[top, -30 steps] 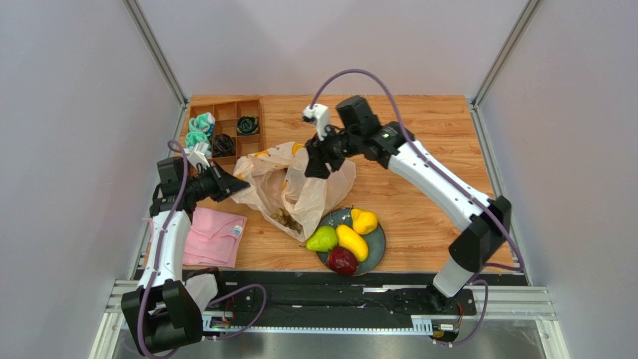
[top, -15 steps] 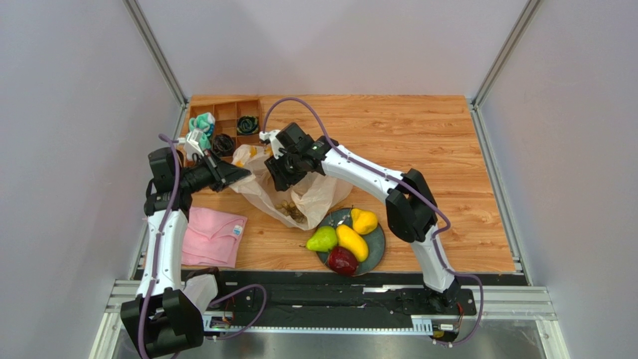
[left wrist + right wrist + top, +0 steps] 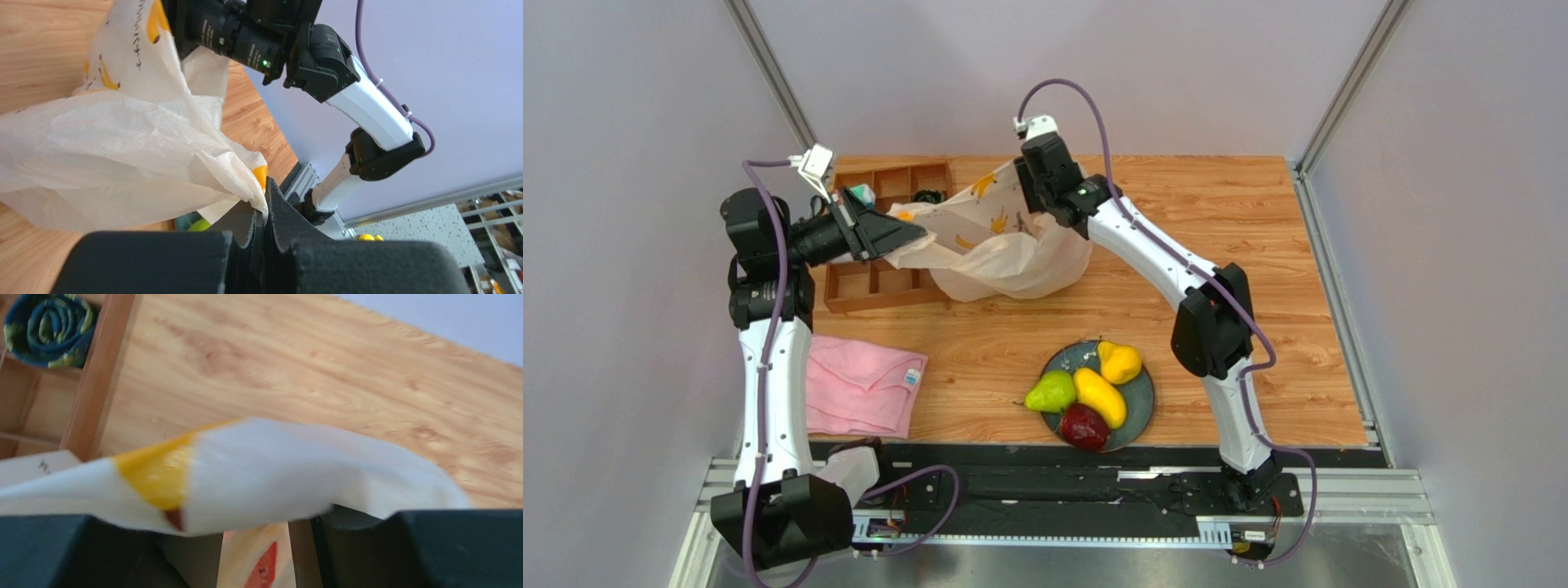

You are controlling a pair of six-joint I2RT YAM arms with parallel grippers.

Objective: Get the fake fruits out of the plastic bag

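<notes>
The plastic bag [image 3: 995, 251], cream with orange bananas, hangs stretched in the air between both grippers over the table's back left. My left gripper [image 3: 887, 233] is shut on its left edge; the left wrist view shows the pinched corner in the gripper [image 3: 265, 211] and the bag [image 3: 123, 153]. My right gripper [image 3: 1032, 196] is part open at the bag's top right, and the plastic [image 3: 276, 471] drapes over its jaws [image 3: 264, 520]. A red-orange shape shows faintly below through the plastic. The green pear [image 3: 1051, 392], yellow mango [image 3: 1100, 396], lemon [image 3: 1120, 361] and dark red apple [image 3: 1084, 426] lie on a dark plate [image 3: 1143, 398].
A wooden divided tray [image 3: 879, 288] with rolled socks [image 3: 52, 327] stands at the back left, partly under the bag. A folded pink cloth [image 3: 860, 386] lies at the front left.
The left gripper has lifted the bag off the table, and the bag has moved backward. The right gripper moved to the bag's upper right; the left rose. The bag is now pulled taut.
</notes>
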